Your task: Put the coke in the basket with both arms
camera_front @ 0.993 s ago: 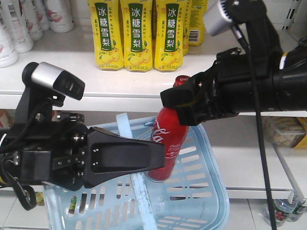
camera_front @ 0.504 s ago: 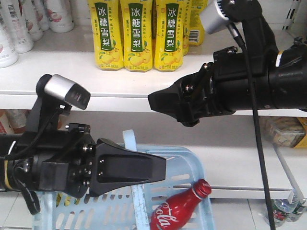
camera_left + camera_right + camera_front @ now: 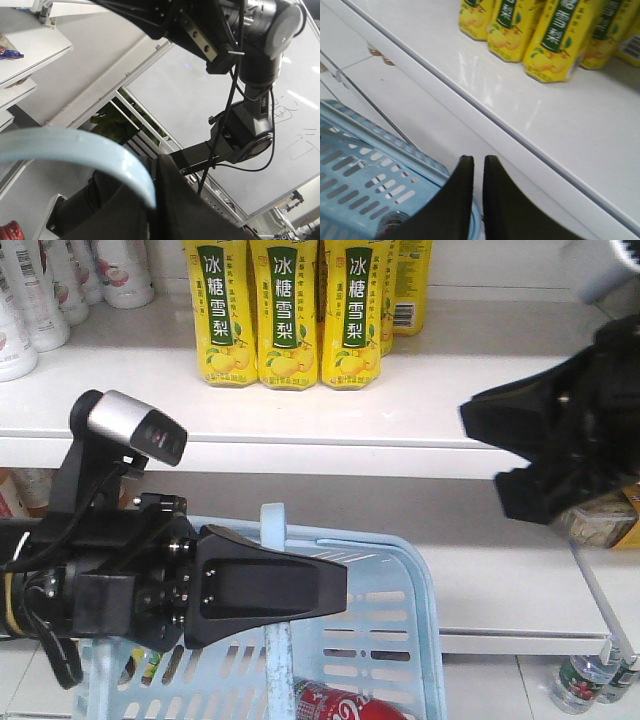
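glossy white shelf [image 3: 300,425] | slotted blue basket [image 3: 410,640] holds red coke [image 3: 340,707] | left hand [image 3: 335,585] grips handle [image 3: 275,620] | right hand [image 3: 473,165] closed, empty

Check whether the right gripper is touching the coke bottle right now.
Apart. In the front view the right gripper hangs at shelf height, empty, while the coke bottle lies in the basket far below.

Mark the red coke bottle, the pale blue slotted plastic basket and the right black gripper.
Red coke bottle [image 3: 345,706], front view, its side.
Pale blue slotted plastic basket [image 3: 425,640], front view, right rim.
Right black gripper [image 3: 474,167], right wrist view, between the fingertips.
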### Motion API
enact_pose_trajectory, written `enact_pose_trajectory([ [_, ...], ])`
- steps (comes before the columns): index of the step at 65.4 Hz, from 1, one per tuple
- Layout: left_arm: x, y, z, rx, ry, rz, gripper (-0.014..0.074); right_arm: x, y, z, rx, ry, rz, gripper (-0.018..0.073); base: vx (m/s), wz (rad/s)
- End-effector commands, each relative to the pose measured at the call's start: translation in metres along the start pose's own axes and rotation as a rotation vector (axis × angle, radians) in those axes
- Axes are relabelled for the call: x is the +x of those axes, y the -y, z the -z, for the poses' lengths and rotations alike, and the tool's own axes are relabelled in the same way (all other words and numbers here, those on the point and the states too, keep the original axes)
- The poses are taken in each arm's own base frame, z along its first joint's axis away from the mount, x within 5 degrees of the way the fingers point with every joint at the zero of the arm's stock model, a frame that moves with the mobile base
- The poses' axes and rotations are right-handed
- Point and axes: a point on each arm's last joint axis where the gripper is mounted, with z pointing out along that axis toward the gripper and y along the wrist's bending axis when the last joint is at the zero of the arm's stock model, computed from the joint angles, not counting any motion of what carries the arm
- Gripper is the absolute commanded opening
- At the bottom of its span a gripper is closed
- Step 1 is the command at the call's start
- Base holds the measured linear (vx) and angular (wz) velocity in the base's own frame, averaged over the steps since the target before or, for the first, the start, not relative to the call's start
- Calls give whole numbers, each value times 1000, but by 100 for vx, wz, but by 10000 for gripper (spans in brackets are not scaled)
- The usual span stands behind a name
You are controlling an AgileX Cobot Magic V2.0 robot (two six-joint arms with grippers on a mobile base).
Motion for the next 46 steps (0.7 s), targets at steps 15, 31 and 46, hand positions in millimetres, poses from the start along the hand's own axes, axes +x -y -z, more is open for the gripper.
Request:
enact_pose_trajectory([
  [15,-6,40,5,276,10,-43,-6,94,-5,13,123,129,-36,-6,0,0],
  [31,-6,40,5,276,10,-43,-6,181,-12,-2,164,90,3,-5,0,0],
  [46,-6,40,5,276,10,-43,-6,193,-14,0,171,93,10,-5,0,0],
])
